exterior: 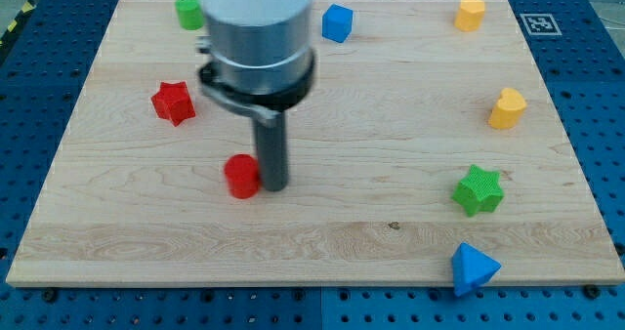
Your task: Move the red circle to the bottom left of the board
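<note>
The red circle [241, 176] lies on the wooden board [322, 242], left of centre and a little below the middle. My tip [274, 186] stands right against the red circle's right side, touching or almost touching it. The rod rises from there into the grey arm body that covers the view's top centre. The board's bottom left corner lies down and to the left of the red circle.
A red star [174, 103] sits up and left of the circle. A green block [189, 12] is at top left, partly behind the arm. A blue cube [337, 22], two yellow blocks [470, 14] [507, 108], a green star [479, 190] and a blue triangle [473, 268] lie to the right.
</note>
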